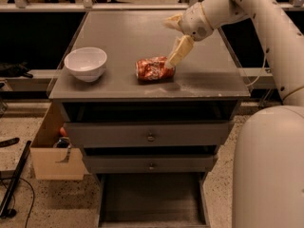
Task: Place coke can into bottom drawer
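Red-orange coke can (153, 69) with white lettering; cream gripper (171, 42) on glossy white arm (266, 27), at the can's right end; plain white bowl (86, 63); matte grey cabinet top (128, 32); dark grey bottom drawer (152, 201); tan cardboard box (51, 158); beige, dark-speckled floor (61, 199).

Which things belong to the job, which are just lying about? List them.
Job: coke can lying on the cabinet top; open bottom drawer; gripper, open, beside the can.
Lying about: white bowl; cardboard box; two knobbed drawers.
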You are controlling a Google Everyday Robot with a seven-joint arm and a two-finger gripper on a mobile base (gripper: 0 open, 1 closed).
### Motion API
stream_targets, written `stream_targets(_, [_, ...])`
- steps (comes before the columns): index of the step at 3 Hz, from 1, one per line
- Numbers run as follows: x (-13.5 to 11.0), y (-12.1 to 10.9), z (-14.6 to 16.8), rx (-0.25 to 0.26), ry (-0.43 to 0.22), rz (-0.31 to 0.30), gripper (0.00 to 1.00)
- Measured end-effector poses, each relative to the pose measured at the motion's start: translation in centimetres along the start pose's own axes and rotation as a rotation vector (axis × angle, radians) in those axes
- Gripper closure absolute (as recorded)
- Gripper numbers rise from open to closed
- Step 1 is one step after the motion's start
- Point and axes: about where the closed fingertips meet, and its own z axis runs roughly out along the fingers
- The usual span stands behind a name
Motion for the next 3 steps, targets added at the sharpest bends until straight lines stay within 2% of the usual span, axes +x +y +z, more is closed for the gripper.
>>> stream_targets(1, [0.5,0.4,0.3,-0.017,0.012,0.016,0.00])
stream_targets(2, [2.4,4.1,3.4,-0.074,0.022,0.075,0.00])
stream_targets(3, [2.4,4.1,3.4,-0.074,0.022,0.075,0.00])
